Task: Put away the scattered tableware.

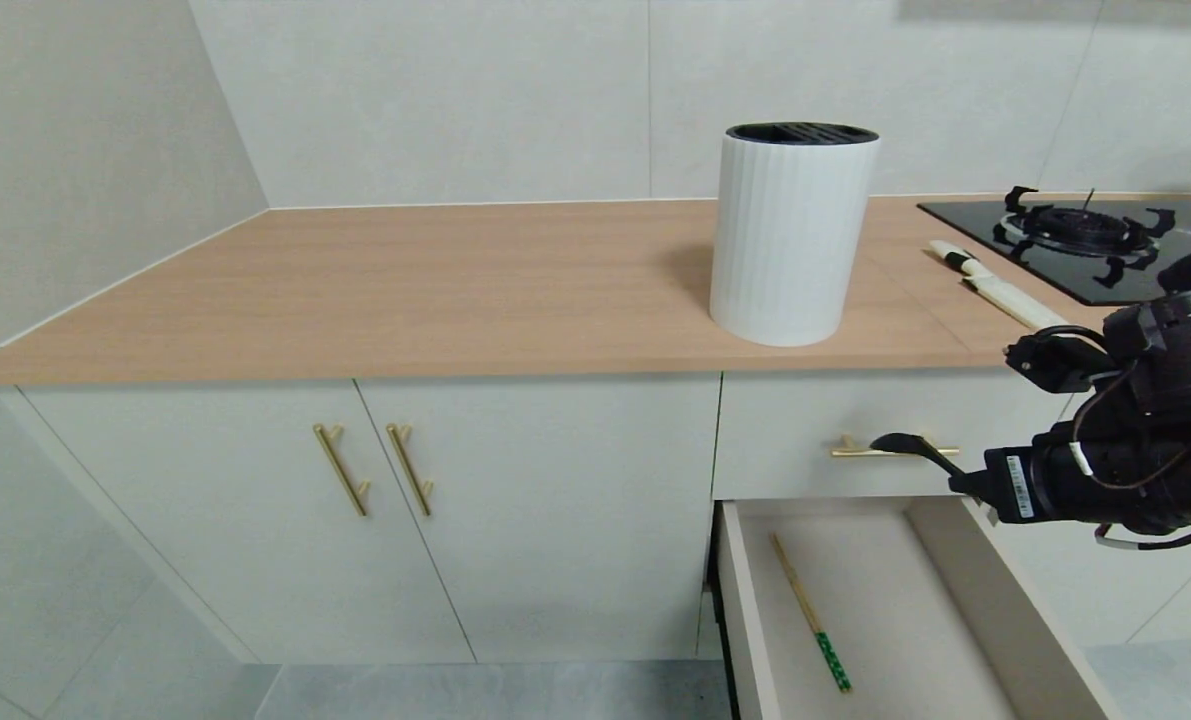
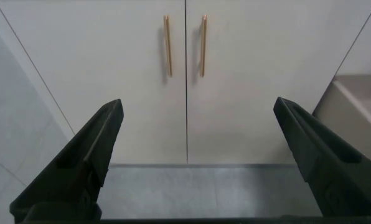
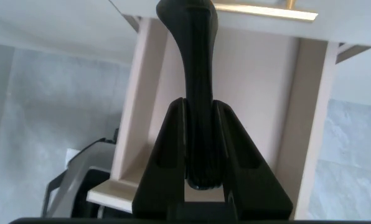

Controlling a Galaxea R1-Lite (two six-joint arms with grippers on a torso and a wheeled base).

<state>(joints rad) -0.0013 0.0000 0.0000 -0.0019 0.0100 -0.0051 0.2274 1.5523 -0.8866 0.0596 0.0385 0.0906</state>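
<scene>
Hanging above the open drawer [image 1: 995,600]: right end effector [image 1: 965,483], clenched on a black spoon [image 1: 905,443], which is not yet inside. A pair of chopsticks [image 1: 810,615] with green ends lies on the drawer floor, so I judge that part done. Left end effector [image 2: 197,106] spread wide, nothing in it, facing the cabinet doors [image 2: 185,93]. Farther back, on the counter [image 1: 455,290], a pale knife [image 1: 995,285] lies between the white ribbed holder [image 1: 793,240] and the gas hob [image 1: 1075,240]. Spoon and knife left to stow. No readable writing on the tableware.
</scene>
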